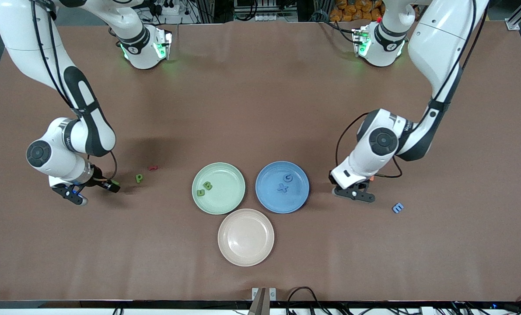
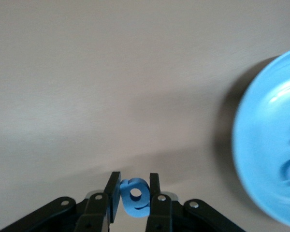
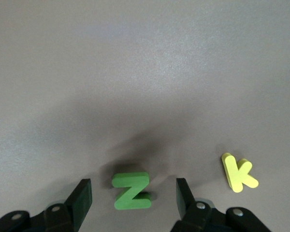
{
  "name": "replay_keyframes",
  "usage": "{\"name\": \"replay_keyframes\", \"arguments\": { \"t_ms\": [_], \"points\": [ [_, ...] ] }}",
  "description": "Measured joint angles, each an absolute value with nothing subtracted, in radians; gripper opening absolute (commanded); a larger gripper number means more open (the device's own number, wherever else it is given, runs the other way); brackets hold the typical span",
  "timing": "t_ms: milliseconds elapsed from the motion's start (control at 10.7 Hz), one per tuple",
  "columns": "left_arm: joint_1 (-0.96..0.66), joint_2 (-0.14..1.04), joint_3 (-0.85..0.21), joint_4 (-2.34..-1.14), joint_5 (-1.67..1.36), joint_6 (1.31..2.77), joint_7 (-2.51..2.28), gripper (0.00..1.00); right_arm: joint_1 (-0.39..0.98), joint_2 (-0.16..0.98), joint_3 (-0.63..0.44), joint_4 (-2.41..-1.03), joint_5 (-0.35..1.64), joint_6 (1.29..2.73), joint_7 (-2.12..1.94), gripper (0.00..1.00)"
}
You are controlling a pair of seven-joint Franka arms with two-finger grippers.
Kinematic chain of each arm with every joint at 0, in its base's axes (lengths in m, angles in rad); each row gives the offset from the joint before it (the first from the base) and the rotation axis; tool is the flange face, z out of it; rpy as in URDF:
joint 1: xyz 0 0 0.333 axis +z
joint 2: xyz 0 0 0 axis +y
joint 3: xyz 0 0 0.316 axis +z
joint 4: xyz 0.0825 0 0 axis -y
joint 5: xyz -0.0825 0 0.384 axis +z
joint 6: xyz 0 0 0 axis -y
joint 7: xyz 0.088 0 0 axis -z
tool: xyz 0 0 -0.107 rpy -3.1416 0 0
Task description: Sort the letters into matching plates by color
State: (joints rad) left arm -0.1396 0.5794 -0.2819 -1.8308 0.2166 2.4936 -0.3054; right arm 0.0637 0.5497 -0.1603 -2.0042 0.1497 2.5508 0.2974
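My left gripper [image 1: 353, 193] [image 2: 135, 180] is shut on a blue letter [image 2: 134, 195], low over the table beside the blue plate [image 1: 267, 199] [image 2: 266, 145], toward the left arm's end. The blue plate holds a blue plus [image 1: 282, 188] and another blue letter [image 1: 288, 177]. My right gripper [image 1: 74, 194] [image 3: 133, 186] is open, its fingers on either side of a green Z [image 3: 132, 190] lying flat. The green plate [image 1: 229, 201] holds two green letters [image 1: 204, 188]. A green P [image 1: 139, 178] and a blue E [image 1: 398, 208] lie loose on the table.
A beige plate [image 1: 246, 253] stands nearer to the front camera than the two colored plates. A yellow K [image 3: 238, 172] lies beside the green Z. A dark red piece [image 1: 153, 167] lies near the green P. An orange piece [image 1: 371, 178] shows by my left gripper.
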Motion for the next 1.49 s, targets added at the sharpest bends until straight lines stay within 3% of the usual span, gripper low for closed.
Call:
{"name": "replay_keyframes", "arguments": {
  "t_ms": [373,932,1025,1119,1492],
  "points": [
    [-0.237,0.612,-0.282,-1.761,0.217,2.493,-0.466,0.0,0.064,0.554,-0.154,-2.022,0.15,2.588,0.297,0.71],
    [-0.336,0.698,-0.281,-1.662,0.217,2.493,-0.636,0.01,0.064,0.547,-0.152,-2.05,0.149,2.623,0.286,0.4],
    [-0.342,0.705,-0.28,-1.65,0.217,2.493,-0.645,0.85,0.064,0.547,-0.152,-2.051,0.149,2.623,0.285,0.36],
    [-0.343,0.708,-0.279,-1.642,0.217,2.493,-0.652,1.0,0.063,0.545,-0.153,-2.052,0.149,2.622,0.284,0.3],
    [-0.343,0.711,-0.27,-1.633,0.217,2.493,-0.652,1.0,0.062,0.542,-0.154,-2.054,0.147,2.622,0.282,0.22]
  ]
}}
